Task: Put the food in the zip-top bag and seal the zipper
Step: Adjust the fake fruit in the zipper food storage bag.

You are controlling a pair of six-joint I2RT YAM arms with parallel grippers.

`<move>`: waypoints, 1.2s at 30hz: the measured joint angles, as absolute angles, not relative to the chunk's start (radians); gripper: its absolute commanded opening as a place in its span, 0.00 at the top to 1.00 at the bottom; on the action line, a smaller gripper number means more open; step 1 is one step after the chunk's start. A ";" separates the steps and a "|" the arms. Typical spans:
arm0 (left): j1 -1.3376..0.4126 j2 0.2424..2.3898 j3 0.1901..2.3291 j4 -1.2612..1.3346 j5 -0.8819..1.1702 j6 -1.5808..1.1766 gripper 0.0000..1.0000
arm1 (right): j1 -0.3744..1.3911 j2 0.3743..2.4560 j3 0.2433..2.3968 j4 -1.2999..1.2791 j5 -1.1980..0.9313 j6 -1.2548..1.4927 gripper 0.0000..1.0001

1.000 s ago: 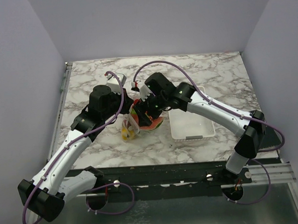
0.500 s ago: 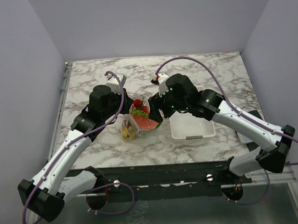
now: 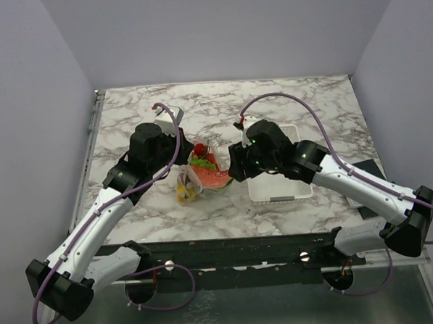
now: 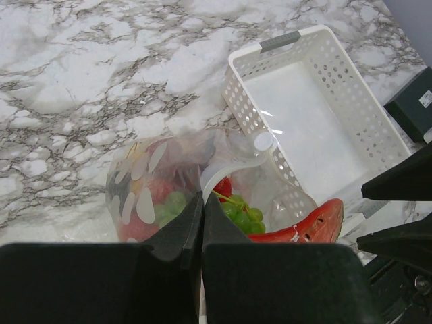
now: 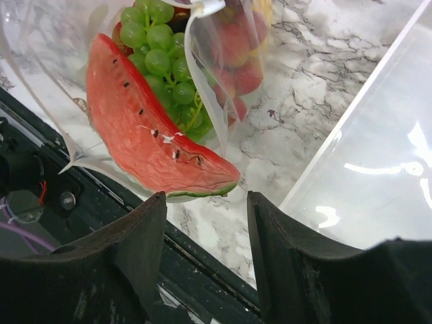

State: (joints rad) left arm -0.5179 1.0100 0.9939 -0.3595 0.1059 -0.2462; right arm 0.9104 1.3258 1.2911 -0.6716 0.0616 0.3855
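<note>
Left gripper (image 4: 202, 209) reaches far, pinched tight on zip-top bag (image 4: 152, 169); right gripper (image 5: 206, 202) fingers apart, just right of watermelon slice (image 5: 142, 135).

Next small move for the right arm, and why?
Probably nudge the watermelon slice deeper with the open right gripper. Its end seems to poke out of the zip-top bag, which the left gripper pinches by its edge, so the mouth could not seal yet.

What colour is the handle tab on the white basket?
Grey. The handle tab shows best in the left wrist view.
</note>
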 measured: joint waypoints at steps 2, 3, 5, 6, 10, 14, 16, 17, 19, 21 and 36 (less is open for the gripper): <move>-0.518 1.010 0.994 -0.360 0.106 -0.246 0.99 | 0.901 1.326 1.265 -0.656 0.054 0.401 0.46; -0.518 1.010 0.994 -0.360 0.105 -0.246 0.99 | 0.896 1.326 1.252 -0.646 0.049 0.408 0.46; -0.518 1.010 0.994 -0.360 0.105 -0.246 0.99 | 0.888 1.326 1.229 -0.633 0.038 0.419 0.47; -0.518 1.010 0.994 -0.360 0.105 -0.246 0.99 | 0.884 1.326 1.219 -0.626 0.030 0.424 0.48; -0.518 1.010 0.994 -0.360 0.105 -0.246 0.99 | 0.868 1.327 1.196 -0.588 -0.007 0.438 0.49; -0.518 1.010 0.994 -0.360 0.104 -0.246 0.99 | 0.850 1.327 1.172 -0.544 -0.046 0.445 0.50; -0.518 1.010 0.994 -0.360 0.104 -0.246 0.99 | 0.842 1.327 1.164 -0.532 -0.064 0.447 0.52; -0.518 1.010 0.994 -0.360 0.104 -0.246 0.99 | 0.839 1.327 1.163 -0.524 -0.073 0.448 0.54; -0.518 1.010 0.994 -0.360 0.104 -0.246 0.99 | 0.835 1.328 1.162 -0.512 -0.086 0.450 0.58; -0.518 1.010 0.994 -0.360 0.104 -0.246 0.99 | 0.830 1.328 1.162 -0.502 -0.097 0.453 0.59; -0.518 1.010 0.994 -0.360 0.104 -0.246 0.99 | 0.823 1.344 1.148 -0.463 -0.149 0.466 0.73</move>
State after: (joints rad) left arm -0.5182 1.0100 0.9939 -0.3599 0.1043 -0.2462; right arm 0.8227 1.3437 1.1477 -0.4629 -0.1486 0.4664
